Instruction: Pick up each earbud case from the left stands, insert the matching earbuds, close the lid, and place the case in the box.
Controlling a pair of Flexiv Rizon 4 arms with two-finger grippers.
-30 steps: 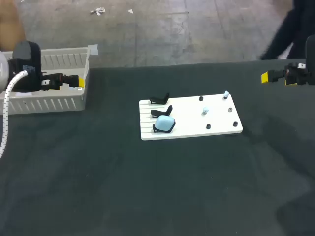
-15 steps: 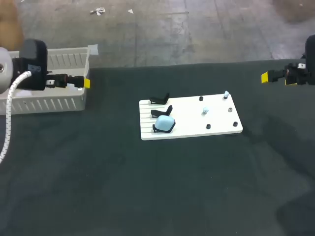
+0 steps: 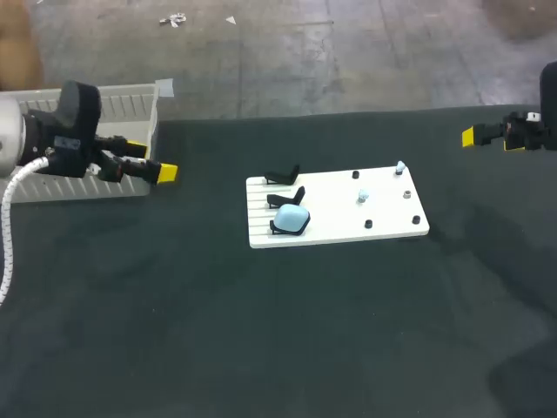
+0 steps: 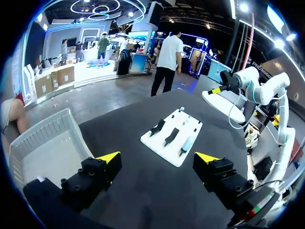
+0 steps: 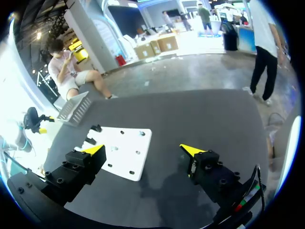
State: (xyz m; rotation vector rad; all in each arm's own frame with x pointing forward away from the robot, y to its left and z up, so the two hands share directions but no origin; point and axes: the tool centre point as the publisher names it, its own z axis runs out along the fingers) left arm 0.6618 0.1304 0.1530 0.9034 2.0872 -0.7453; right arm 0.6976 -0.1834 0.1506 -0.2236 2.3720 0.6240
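A white board (image 3: 383,212) lies mid-table with three black stands at its left end. The front stand holds a light blue earbud case (image 3: 291,219); the two stands behind it (image 3: 284,178) are empty. A pale blue earbud (image 3: 399,167) and a second one (image 3: 363,197) sit among small black pegs on the board's right half. My left gripper (image 3: 152,161) hangs open and empty by the white box (image 3: 104,106), well left of the board. My right gripper (image 3: 474,138) is open and empty at the far right. From the left wrist, the board (image 4: 164,149) lies ahead of the open gripper (image 4: 158,160).
The slatted white box (image 4: 45,131) stands at the table's far left edge, beside the left gripper. From the right wrist, the board (image 5: 128,155) lies ahead of the open right gripper (image 5: 143,151). Dark cloth covers the table.
My left gripper has swung right and forward, with one fingertip just past the box's right wall and out over the cloth toward the board. The right arm has stayed still.
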